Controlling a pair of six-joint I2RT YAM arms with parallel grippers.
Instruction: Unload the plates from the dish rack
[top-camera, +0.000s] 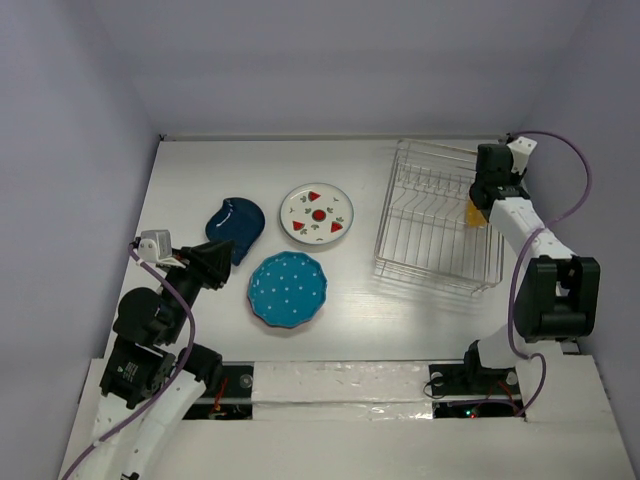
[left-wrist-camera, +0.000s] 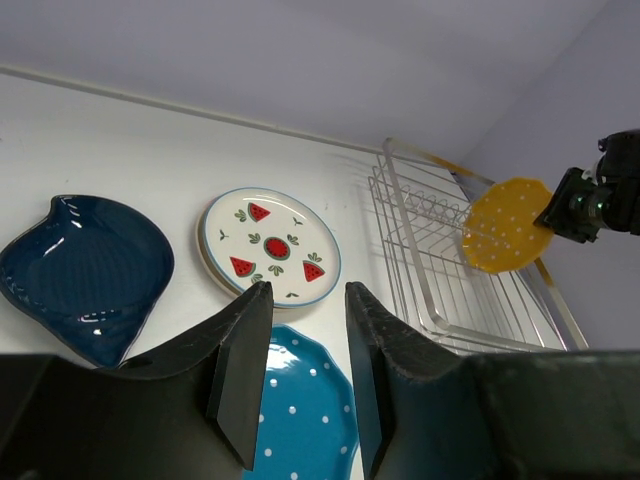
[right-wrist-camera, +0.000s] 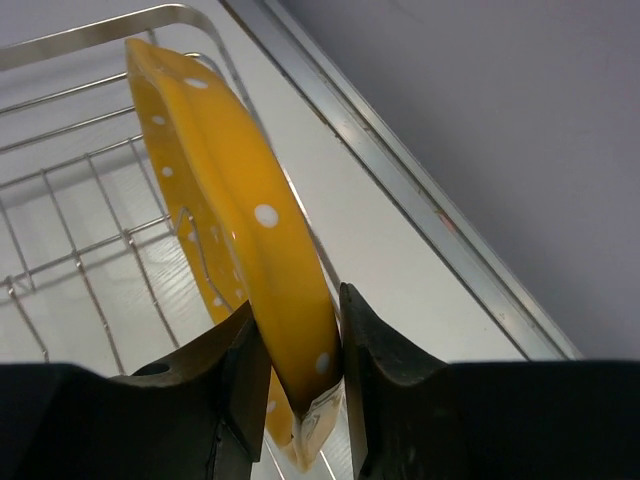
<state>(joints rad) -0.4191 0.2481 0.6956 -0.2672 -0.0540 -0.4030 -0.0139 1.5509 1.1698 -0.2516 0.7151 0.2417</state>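
Right gripper (right-wrist-camera: 295, 310) clamps yellow-orange dotted plate (right-wrist-camera: 220, 200), upright at 3 o'clock of silver wire dish rack (top-camera: 435, 275) | left gripper (left-wrist-camera: 307, 290) parted, empty | you've got out at 9 o'clock: dark blue irregular plate (top-camera: 237, 222), white red-wedged plate (top-camera: 316, 214), bright blue dotted plate (top-camera: 287, 288)

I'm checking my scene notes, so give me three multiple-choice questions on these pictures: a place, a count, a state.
1. Relative to the dish rack, the yellow plate is: A left of it; B inside it; C in front of it.
2. How many plates does the rack hold? A one; B two; C four.
3. That plate is: A lying flat; B broken; C standing on edge.
Answers: B, the rack's frame surrounds it; A, no other plate shows there; C, its rim points up.
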